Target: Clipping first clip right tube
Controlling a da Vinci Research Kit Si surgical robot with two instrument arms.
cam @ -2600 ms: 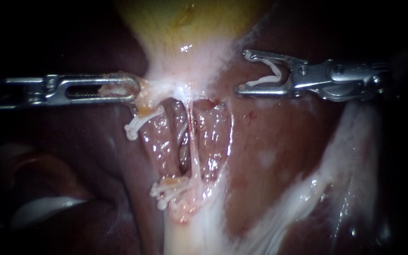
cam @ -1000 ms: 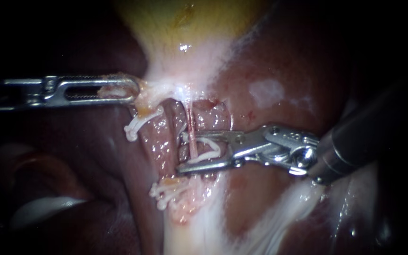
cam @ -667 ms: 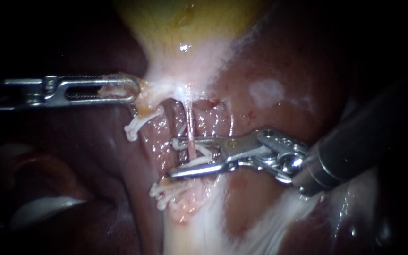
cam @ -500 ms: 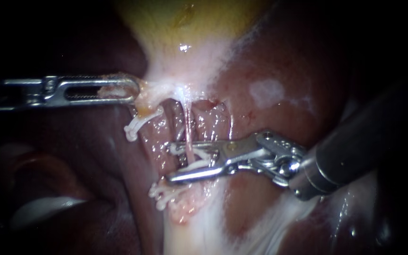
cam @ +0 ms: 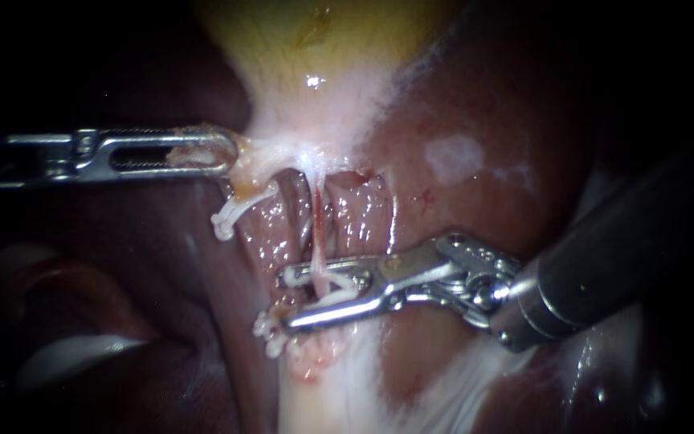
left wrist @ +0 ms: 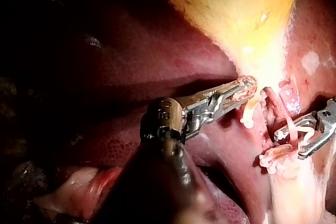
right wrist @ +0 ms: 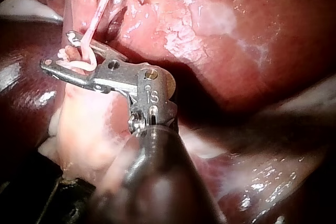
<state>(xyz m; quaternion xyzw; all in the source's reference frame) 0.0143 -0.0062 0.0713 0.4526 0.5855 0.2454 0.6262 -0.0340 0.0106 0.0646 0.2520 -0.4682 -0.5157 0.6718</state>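
Now, in the endoscope view the left tool (cam: 222, 153) comes in level from the left, its long slotted jaws clenched on the pale tissue where the yellow gallbladder (cam: 315, 40) narrows to its neck. Below that neck the dark red liver (cam: 459, 209) lies open and glistening, and the right tube (cam: 316, 229) runs down it as a thin pink strand, drawn straight. Across comes the right tool (cam: 285, 299), its dark shaft entering from the right and slanting down to the left. Its jaws stand a little apart, gripping a white clip (cam: 345, 281) between them, one leg of the clip against each jaw. The right tube passes between those legs, low along its length, so the clip straddles it; a gap shows between the clip's legs. The right wrist view agrees: the pink strand drops between the jaws and crosses the white clip there. Just beside the left tool's tip, an upper white clip (cam: 230, 215) sits on a pale stump. A lower cluster of white clips (cam: 271, 331) lies just under the right tool's lower jaw, though I cannot tell whether they touch.
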